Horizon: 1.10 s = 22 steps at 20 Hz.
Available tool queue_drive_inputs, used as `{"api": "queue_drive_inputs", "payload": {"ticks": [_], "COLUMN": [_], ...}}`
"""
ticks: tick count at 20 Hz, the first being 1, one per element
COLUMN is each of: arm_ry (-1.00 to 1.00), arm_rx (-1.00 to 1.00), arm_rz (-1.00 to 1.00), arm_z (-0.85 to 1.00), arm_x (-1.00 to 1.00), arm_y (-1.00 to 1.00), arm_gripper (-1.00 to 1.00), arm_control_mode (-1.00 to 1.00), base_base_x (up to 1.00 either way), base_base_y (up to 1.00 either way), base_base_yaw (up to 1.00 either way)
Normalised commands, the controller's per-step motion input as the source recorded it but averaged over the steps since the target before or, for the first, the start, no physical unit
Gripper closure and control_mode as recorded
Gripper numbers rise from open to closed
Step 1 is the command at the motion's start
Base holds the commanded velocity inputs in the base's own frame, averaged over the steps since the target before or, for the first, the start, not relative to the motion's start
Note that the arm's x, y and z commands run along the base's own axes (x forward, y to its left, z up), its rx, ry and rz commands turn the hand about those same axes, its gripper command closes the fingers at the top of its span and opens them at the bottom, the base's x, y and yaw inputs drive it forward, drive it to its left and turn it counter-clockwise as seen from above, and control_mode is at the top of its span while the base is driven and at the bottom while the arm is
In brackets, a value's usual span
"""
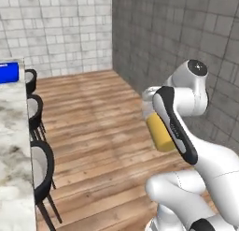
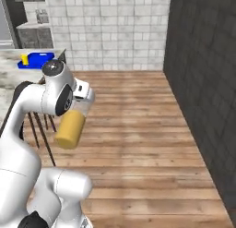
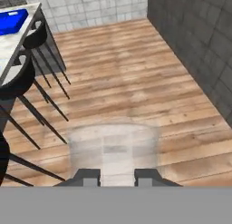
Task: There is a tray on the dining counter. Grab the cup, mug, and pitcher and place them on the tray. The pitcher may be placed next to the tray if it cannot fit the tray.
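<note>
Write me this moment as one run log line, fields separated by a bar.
phase: carrying | gripper: shut on pitcher | pitcher: tilted, above wooden floor | tray: on dining counter, one yellow item on it

Glossy white arm [image 1: 205, 164] (rounded), black joints

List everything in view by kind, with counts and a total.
Pitcher, held in the gripper: 1
Blue tray: 1
Yellow cup on the tray: 1
Black stools: 3
Marble counter: 1
Total: 7
</note>
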Motion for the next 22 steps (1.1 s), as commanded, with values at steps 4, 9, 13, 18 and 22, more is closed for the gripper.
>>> {"api": "queue_drive_inputs", "payload": {"ticks": [4, 9, 13, 18, 22], "arm_ry": [0.0, 0.0, 0.0, 0.0, 0.0], "arm_rx": [0.0, 0.0, 0.0, 0.0, 0.0], "arm_rz": [0.0, 0.0, 0.0, 0.0, 0.0], "arm_z": [0.0, 0.0, 0.0, 0.0, 0.0], "arm_x": [0.0, 0.0, 0.0, 0.0, 0.0], "arm_y": [0.0, 0.0, 0.0, 0.0, 0.0], "arm_gripper": [1.0, 1.0, 1.0, 1.0, 1.0], "arm_control_mode": [1.0, 1.0, 1.0, 1.0, 1.0], "base_base_x": [0.96, 0.96, 1.0, 1.0, 1.0], "base_base_y": [-0.25, -0.9, -0.93, -0.95, -0.84], "base_base_yaw": [0.6, 0.34, 0.32, 0.33, 0.38]}}
